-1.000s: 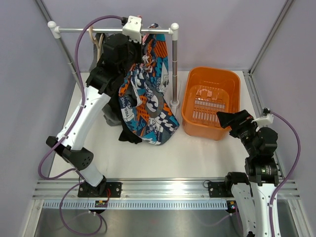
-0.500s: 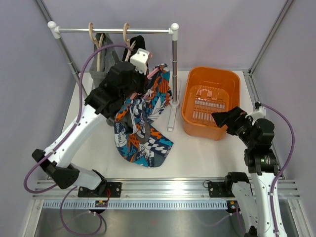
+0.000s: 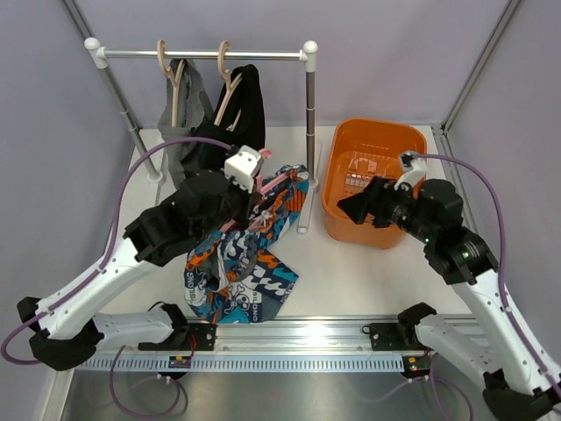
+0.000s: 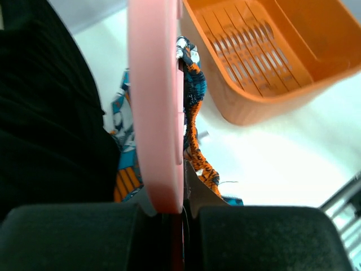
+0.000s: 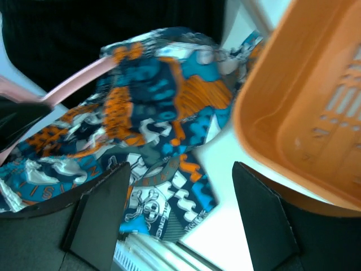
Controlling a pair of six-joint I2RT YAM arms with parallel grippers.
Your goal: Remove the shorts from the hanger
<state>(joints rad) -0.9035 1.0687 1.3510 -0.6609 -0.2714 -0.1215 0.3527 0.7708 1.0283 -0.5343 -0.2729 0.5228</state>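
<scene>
The printed shorts (image 3: 238, 274) hang from a pink hanger (image 3: 273, 181) held off the rail, over the table's front middle. My left gripper (image 3: 252, 191) is shut on that hanger; in the left wrist view the pink hanger (image 4: 155, 113) runs up from the closed left gripper (image 4: 169, 212), with the printed shorts (image 4: 193, 107) behind. Grey shorts (image 3: 181, 118) and black shorts (image 3: 247, 103) stay on wooden hangers on the rail (image 3: 202, 54). My right gripper (image 3: 355, 207) is open just right of the printed shorts (image 5: 152, 113), nothing between the right gripper's (image 5: 180, 209) fingers (image 5: 98, 209).
An orange basket (image 3: 412, 145) stands at the right, under my right arm; its rim shows as the orange basket (image 5: 304, 101) in the right wrist view. The rail's right post (image 3: 308, 132) rises between basket and shorts. Grey walls close in both sides.
My left arm took the pink hanger with the printed shorts off the rail and brought it down toward the front. My right arm swung left over the basket, its jaws narrowing slightly.
</scene>
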